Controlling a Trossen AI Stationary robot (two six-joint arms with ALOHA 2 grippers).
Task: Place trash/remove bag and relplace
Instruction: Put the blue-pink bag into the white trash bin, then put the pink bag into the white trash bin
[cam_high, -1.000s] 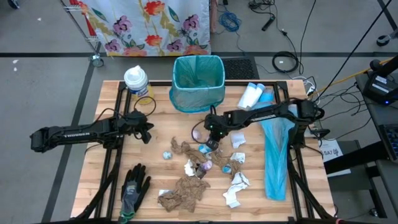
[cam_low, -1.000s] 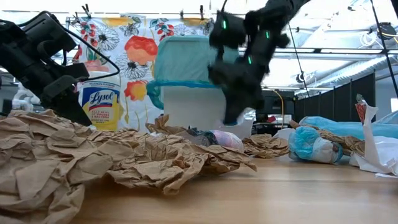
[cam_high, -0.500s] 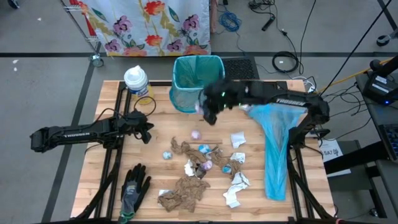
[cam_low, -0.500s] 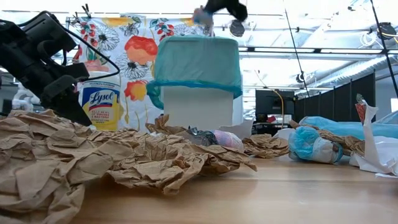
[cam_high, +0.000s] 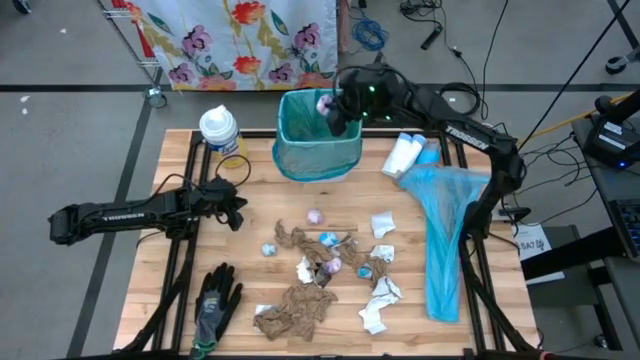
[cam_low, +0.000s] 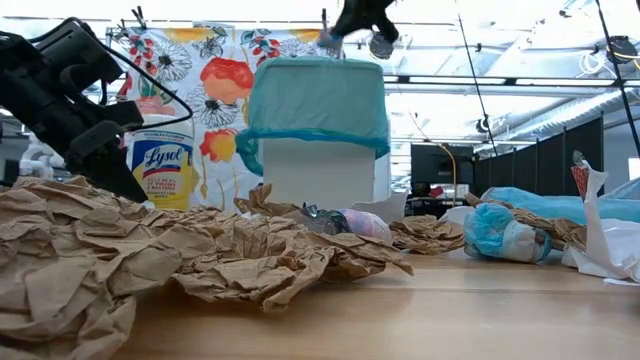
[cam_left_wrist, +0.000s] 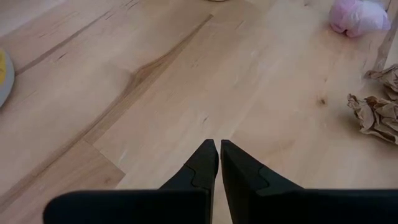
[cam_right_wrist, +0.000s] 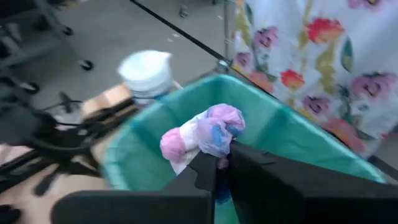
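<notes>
The trash I hold is a pink, white and blue-purple wrapper ball (cam_right_wrist: 202, 137), with my right gripper (cam_right_wrist: 217, 163) shut on it over the open teal-lined bin (cam_high: 318, 150) at the table's far edge. The low view shows that gripper (cam_low: 335, 35) above the bin (cam_low: 318, 100). More trash (cam_high: 320, 268) lies on the table's middle: brown paper, white scraps and small balls, one pink ball (cam_high: 314, 216) apart from the rest. My left gripper (cam_high: 237, 213) waits shut at the table's left, just above bare wood (cam_left_wrist: 219, 149). My right gripper pinches the wrapper ball by its near, lower edge (cam_right_wrist: 214, 155) between its two fingertips. The fingers slant downward toward the bin from its right. The ball sticks out past the fingertips, lifted clear over the bin's opening.
A Lysol tub (cam_high: 220, 130) stands left of the bin, and white bottles (cam_high: 405, 153) lie right of it. A light blue bag (cam_high: 445, 240) lies along the table's right side, and a black-and-grey glove (cam_high: 215, 305) lies at the near left. Crumpled brown paper (cam_low: 150, 255) fills the low view's foreground.
My right gripper has risen from the trash pile at the table's middle and swung toward the far edge, tipping closer to level. It has carried the wrapper ball up and now stands over the bin's opening.
</notes>
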